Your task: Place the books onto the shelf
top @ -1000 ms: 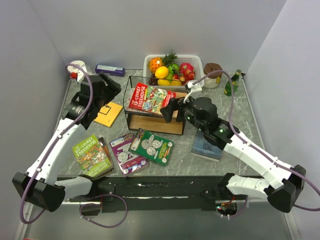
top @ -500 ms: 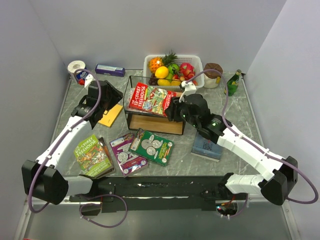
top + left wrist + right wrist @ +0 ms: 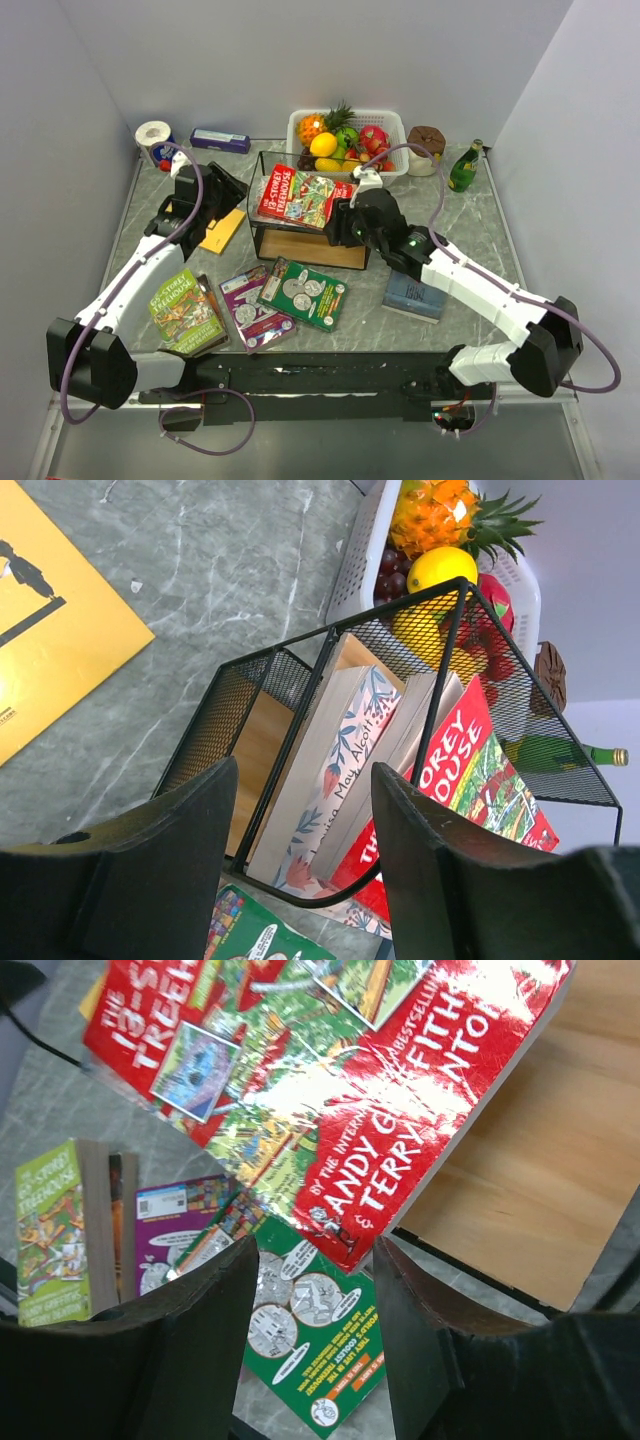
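Looking at R pincer (image 3: 312, 1265): spread apart, nothing clamped, parked right at the corner of the red book (image 3: 300, 197). Same w/ L pincer (image 3: 305, 780): gaping, empty, aimed at the shelf (image 3: 312, 250) end.

Reckon maybe a third done. Spotting a floral book (image 3: 330, 780) + pale book (image 3: 405, 740) leaning inside. Red book flopped slantwise over them, cover up, long axis roughly left-right, title end twd the L arm, corner poking past the front.

Left on the worktop (image 3: 500, 215): yellow book (image 3: 222, 228), Treehouse book (image 3: 183, 308), purple book (image 3: 248, 305), green book (image 3: 305, 290), blue book (image 3: 413, 293).
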Motion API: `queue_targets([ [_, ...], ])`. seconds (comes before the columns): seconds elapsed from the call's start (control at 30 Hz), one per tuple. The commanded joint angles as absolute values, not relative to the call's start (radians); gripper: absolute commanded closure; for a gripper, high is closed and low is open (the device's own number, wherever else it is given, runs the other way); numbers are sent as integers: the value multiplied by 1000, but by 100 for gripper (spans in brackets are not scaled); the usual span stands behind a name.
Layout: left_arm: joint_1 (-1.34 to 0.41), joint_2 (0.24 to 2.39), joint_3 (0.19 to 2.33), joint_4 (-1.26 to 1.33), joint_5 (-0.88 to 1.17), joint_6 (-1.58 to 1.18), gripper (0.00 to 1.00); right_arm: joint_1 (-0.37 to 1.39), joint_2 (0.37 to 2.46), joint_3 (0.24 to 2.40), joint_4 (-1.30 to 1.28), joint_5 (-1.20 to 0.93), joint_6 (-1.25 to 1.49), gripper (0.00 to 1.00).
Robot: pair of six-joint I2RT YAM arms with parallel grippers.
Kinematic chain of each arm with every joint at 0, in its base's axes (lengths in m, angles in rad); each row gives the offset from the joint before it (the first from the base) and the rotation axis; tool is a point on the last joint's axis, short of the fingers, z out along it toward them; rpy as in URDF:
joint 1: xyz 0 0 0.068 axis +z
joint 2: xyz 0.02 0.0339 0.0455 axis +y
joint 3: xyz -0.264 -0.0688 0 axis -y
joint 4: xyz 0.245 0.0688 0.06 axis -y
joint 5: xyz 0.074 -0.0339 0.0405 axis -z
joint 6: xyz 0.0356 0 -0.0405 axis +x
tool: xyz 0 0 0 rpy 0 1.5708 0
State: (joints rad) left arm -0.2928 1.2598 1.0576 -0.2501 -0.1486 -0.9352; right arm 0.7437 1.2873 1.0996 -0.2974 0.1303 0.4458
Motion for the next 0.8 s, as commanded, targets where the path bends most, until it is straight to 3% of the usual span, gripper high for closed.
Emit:
queue_targets([
  [0.0,-305,1239,1046,-199,-64,-917,38,752,1312,1149,-301,140,476,42],
  [0.77,-305,1226,1020,-183,-32,-907,37,750,1405,1266,-360,225,396,43],
])
